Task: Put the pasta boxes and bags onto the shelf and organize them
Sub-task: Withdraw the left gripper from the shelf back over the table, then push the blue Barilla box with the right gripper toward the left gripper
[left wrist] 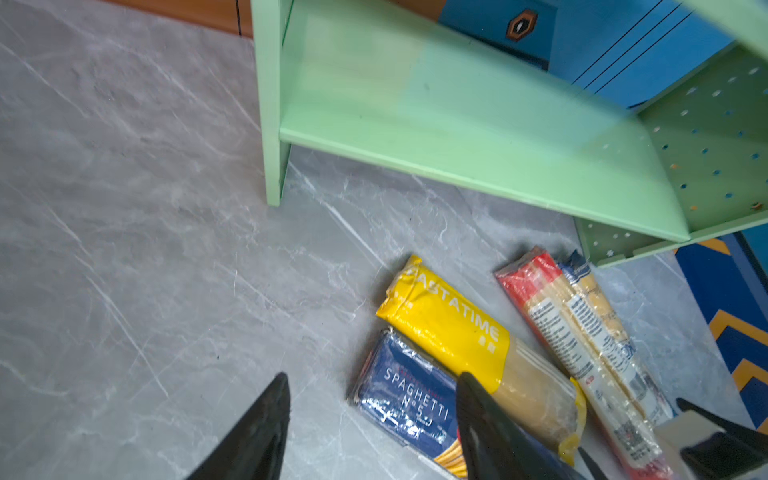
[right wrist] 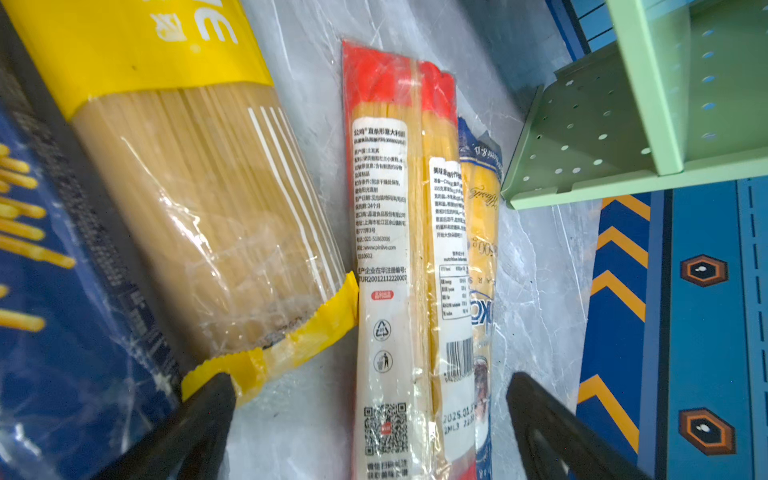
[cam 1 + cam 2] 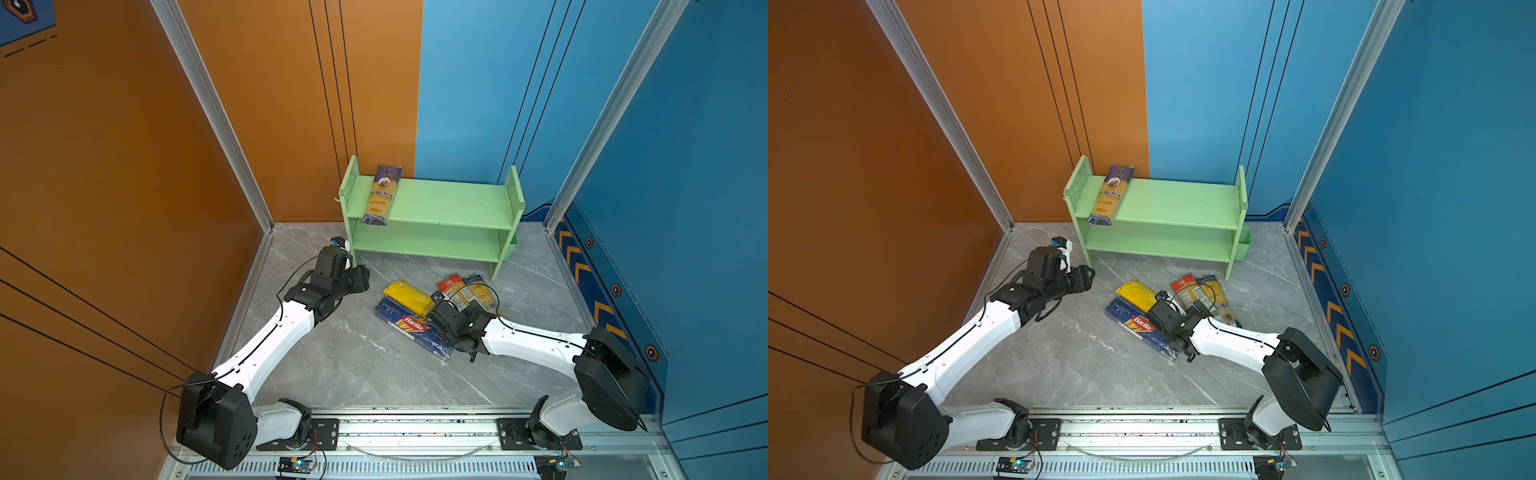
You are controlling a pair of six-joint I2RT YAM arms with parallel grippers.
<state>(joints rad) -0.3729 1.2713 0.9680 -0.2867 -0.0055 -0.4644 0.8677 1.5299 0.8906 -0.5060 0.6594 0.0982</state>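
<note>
- The shelf (image 3: 449, 199) stands at the far side of the table (image 3: 332, 365). One dark-blue-and-yellow pack (image 3: 381, 195) lies front to back on the left end of its top tier, its near end overhanging the edge.
- Four packs lie on the table near the shelf's right foot:
  - the Pastatime pack (image 3: 405, 296);
  - the Barilla pack (image 3: 409, 326), alongside the Pastatime pack on its near side;
  - the red-ended pack (image 2: 390, 232), to the right;
  - a second dark-blue-and-yellow pack (image 2: 482, 199), touching the red-ended pack's right side.
- Count: five packs in all, two dark-blue-and-yellow and one each of the others. There is one shelf with two tiers; the lower tier holds nothing.
- The right gripper (image 2: 370, 376) hangs over the red-ended pack, jaws wide and gripping nothing. They span that pack and its neighbour.
- The left gripper (image 3: 360, 277) hovers by the shelf's left foot, jaws apart and empty.
- Handling, as a judgement:
  - Each pack is likely light and stiff along its length, with brittle strands and slippery film.
  - A hold across the narrow width at mid-length should balance it.
  - Closing here may catch two packs at once.
</note>
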